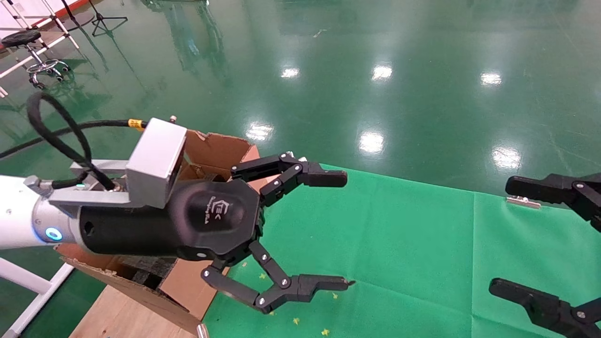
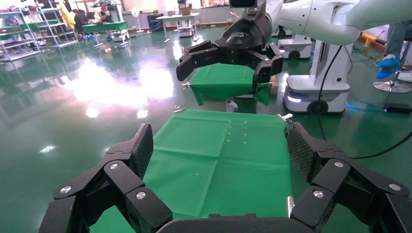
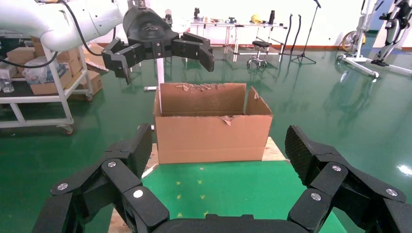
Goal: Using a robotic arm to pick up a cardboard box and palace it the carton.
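1. Left gripper (image 1: 348, 230) spread wide, empty, raised beside carton (image 3: 212, 124).
2. Right gripper (image 1: 497, 237) wide open, empty, across green cloth (image 1: 399, 244).
3. Cardboard box not visible.
4. Trolley (image 3: 43, 92) with boxes behind.

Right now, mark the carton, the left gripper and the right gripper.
carton (image 3: 214, 136): right wrist view, front wall.
left gripper (image 1: 345, 230): head view, open gap midway between fingertips.
right gripper (image 1: 498, 237): head view, open gap midway between fingertips.
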